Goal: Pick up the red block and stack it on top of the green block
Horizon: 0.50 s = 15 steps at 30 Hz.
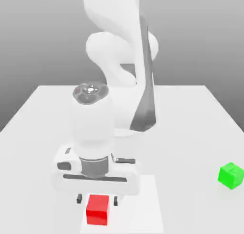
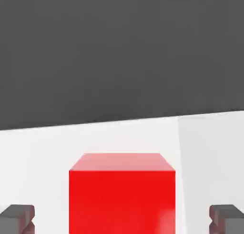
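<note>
While the gripper (image 1: pixel 97 198) straddles the red block (image 1: pixel 97 210) with fingers apart, clear gaps either side, green block (image 1: pixel 231 175) well apart, near table's (image 1: pixel 43 109) right edge

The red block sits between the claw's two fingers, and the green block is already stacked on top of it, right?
Not quite. The red block does sit between the fingers of the claw, but the green block isn't stacked on it: the exterior view shows it resting apart on the table, far toward that view's right.

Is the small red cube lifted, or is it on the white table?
On the table. The small red cube rests flat on the white table, upright, between the claw fingers; gaps remain on both sides.
</note>
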Each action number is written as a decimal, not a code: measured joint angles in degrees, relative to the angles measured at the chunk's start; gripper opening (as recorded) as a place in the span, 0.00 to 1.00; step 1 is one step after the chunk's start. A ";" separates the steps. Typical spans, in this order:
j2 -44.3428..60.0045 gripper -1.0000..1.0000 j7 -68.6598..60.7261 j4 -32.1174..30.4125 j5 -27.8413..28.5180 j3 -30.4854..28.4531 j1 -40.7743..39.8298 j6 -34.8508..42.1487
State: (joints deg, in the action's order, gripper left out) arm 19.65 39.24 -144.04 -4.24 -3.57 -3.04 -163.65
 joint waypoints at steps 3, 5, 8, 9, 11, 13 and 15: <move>0.00 0.00 0.07 0.00 0.06 0.02 -0.02 0.01; 0.88 0.00 -0.04 0.13 -0.07 0.22 -0.19 -0.73; -2.75 0.00 0.59 -0.44 0.79 -0.31 0.16 2.33; -4.64 0.00 0.90 -0.73 1.21 -0.57 0.33 3.92; -8.47 0.00 1.77 -1.32 2.05 -0.76 0.70 7.16; -10.14 0.00 5.24 -1.52 2.52 1.09 3.34 8.67; -11.06 0.00 9.62 -1.59 2.91 3.63 6.73 9.56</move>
State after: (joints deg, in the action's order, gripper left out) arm 8.59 48.86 -145.64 -1.33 0.05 3.69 -154.09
